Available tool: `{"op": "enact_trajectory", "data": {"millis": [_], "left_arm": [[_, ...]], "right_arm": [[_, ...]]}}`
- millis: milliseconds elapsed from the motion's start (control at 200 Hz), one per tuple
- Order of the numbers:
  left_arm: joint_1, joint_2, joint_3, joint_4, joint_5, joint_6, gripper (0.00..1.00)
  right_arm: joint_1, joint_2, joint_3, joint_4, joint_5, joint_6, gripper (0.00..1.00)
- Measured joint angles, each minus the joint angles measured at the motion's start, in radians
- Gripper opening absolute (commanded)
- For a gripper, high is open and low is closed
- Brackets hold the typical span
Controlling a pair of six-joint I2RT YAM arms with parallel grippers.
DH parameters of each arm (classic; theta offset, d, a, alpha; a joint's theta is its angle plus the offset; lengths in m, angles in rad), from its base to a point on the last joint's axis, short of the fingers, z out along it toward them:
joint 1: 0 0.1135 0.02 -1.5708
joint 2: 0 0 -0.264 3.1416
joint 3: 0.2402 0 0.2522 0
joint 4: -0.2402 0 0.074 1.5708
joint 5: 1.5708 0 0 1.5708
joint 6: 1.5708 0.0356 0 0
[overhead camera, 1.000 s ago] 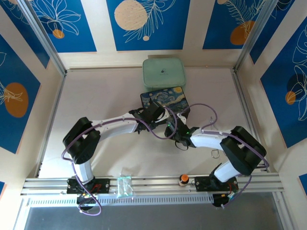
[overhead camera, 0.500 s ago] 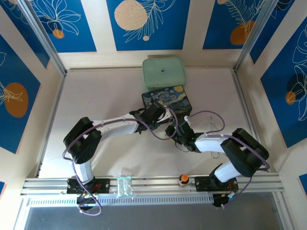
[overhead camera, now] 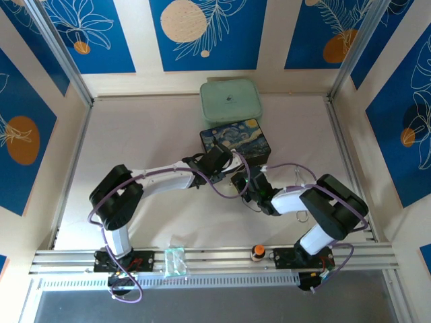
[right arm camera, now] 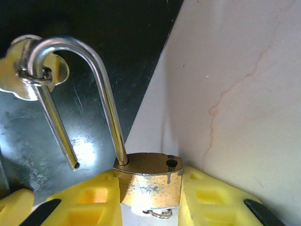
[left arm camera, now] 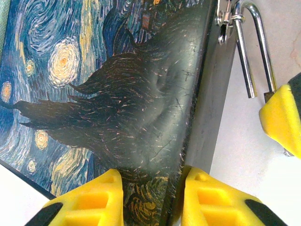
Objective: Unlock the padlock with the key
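Note:
The brass padlock (right arm camera: 147,175) is held by its body in my right gripper (right arm camera: 150,186), which is shut on it. Its silver shackle (right arm camera: 101,80) stands sprung: one leg sits in the body, while the free leg hangs out of its hole, hooked through the hasp (right arm camera: 29,70) on the dark-blue painted box (overhead camera: 236,141). Under the padlock a small wire ring (right arm camera: 159,214) shows; the key is hidden. My left gripper (left arm camera: 153,190) is shut on the edge of the box (left arm camera: 117,94), and the shackle (left arm camera: 256,47) lies to its upper right.
A pale green case (overhead camera: 229,101) lies behind the box. Bent wire loops (overhead camera: 303,215) rest by the right arm. An orange-topped knob (overhead camera: 257,252) and a clear plastic piece (overhead camera: 174,261) sit on the front rail. Panelled walls close in on three sides.
The right arm has folded in, its forearm swinging left while its gripper stays at the box front. The box has shifted slightly right. The left arm has held still.

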Motion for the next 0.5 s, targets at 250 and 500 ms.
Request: {"op": "enact_trajectory", "data": {"millis": [250, 500], "left_arm": [[-0.001, 0.0, -0.003, 0.01, 0.011, 0.008, 0.2], [-0.003, 0.0, -0.011, 0.023, 0.006, 0.019, 0.19]], "right_arm": [[0.001, 0.077, -0.058, 0.24, 0.022, 0.107, 0.26], [-0.007, 0.166, -0.049, 0.401, 0.07, 0.212, 0.25]]}}
